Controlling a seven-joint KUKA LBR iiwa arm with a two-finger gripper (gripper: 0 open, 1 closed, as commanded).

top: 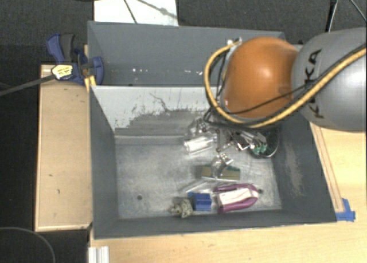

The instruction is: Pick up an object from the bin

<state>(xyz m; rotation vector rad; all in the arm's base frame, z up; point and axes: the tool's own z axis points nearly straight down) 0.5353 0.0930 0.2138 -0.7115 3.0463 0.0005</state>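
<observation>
Claw (221,161) hangs low in the bin (143,159), right over a small olive block (213,172). Can't tell if it's spread or pinching.

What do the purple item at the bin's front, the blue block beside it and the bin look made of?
Purple item: probably plastic, glossy, with bright highlights; seemingly under clear film.
Blue block: matte, even colour, perhaps foam or plastic; the look leaves it open.
Bin: grey metal, dull, with scuffs on floor and back wall.
</observation>
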